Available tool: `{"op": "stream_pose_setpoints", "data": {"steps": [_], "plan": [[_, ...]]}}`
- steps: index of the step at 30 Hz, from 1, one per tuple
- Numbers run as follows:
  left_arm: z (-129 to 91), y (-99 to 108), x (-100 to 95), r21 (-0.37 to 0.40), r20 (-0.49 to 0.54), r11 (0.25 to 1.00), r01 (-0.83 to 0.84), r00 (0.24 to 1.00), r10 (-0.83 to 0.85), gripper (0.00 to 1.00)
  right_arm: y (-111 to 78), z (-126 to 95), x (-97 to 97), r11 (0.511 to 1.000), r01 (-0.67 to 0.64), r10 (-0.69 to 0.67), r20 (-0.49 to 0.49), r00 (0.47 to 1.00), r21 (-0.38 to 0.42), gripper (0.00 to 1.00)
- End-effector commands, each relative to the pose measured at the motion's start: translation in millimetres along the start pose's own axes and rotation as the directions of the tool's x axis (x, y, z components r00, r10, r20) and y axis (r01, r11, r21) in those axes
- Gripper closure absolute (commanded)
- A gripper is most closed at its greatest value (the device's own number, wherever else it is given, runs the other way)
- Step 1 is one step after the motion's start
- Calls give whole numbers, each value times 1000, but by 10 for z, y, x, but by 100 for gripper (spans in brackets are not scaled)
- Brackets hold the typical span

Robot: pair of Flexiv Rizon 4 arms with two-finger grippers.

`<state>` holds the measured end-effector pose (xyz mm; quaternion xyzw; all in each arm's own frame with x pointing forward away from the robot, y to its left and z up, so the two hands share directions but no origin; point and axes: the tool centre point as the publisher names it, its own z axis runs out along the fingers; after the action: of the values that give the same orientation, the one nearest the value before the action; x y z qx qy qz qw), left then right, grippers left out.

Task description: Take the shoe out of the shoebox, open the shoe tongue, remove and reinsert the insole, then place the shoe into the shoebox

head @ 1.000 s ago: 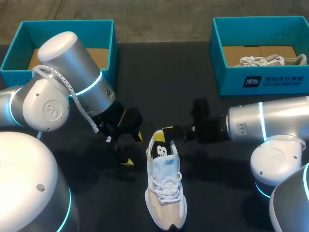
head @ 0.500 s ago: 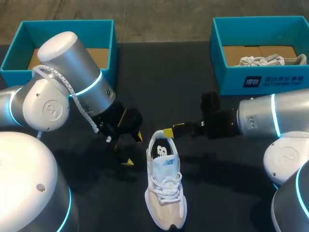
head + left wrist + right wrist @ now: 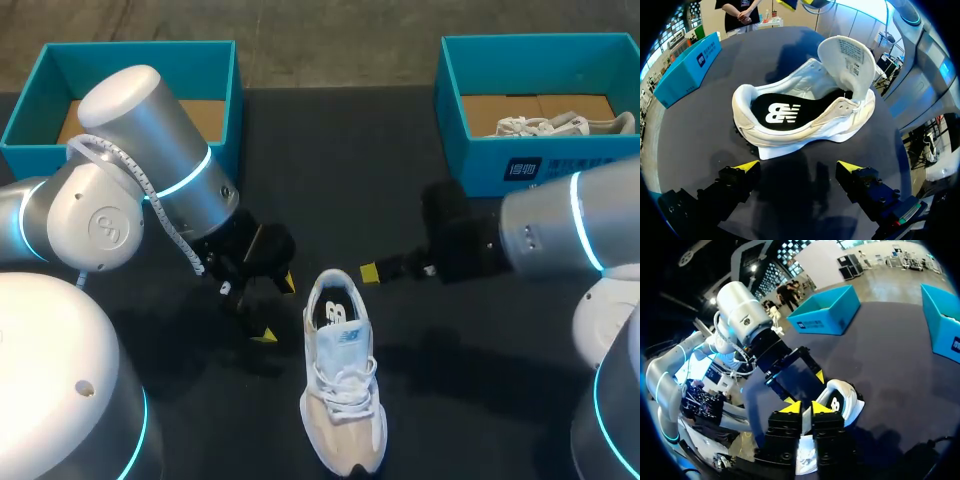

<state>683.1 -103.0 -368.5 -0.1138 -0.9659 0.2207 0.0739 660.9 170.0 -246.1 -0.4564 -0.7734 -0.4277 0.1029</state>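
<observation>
**Two risks ahead of the next grasp**

We have the white and beige lace-up shoe (image 3: 342, 385) standing on its sole on the dark worktop (image 3: 330, 170) between our arms. Its white padded tongue (image 3: 847, 60) is lifted and the black insole (image 3: 785, 111) is seated inside. Our left fingers (image 3: 747, 166) are spread wide and empty, just short of the heel. Our right fingers (image 3: 806, 408) are pressed together on nothing, near the heel's other side. Nothing pins the shoe, so we judge a one-sided push would skid or turn it. Closing on the soft collar alone could fold it or drag the insole askew.
</observation>
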Motion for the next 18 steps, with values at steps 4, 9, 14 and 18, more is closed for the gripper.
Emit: {"op": "stream_pose_setpoints", "data": {"steps": [4, 9, 14, 18], "plan": [[-1, 0, 16, -2, 3, 1000, 0, 1000, 0, 0, 60, 16, 82, 999, -2, -4, 195, 981, 34, 100], [-1, 0, 16, -2, 3, 1000, 0, 1000, 0, 0, 60, 16, 82, 999, -2, -4, 195, 981, 34, 100], [-1, 0, 16, -2, 3, 1000, 0, 1000, 0, 0, 63, 87, 108, 999, -15, 3, 225, 974, 52, 100], [-18, 8, 18, -24, -10, 1000, -2, 1000, 2, 0, 62, 293, 152, 994, -41, 7, 305, 952, 106, 100]]}}
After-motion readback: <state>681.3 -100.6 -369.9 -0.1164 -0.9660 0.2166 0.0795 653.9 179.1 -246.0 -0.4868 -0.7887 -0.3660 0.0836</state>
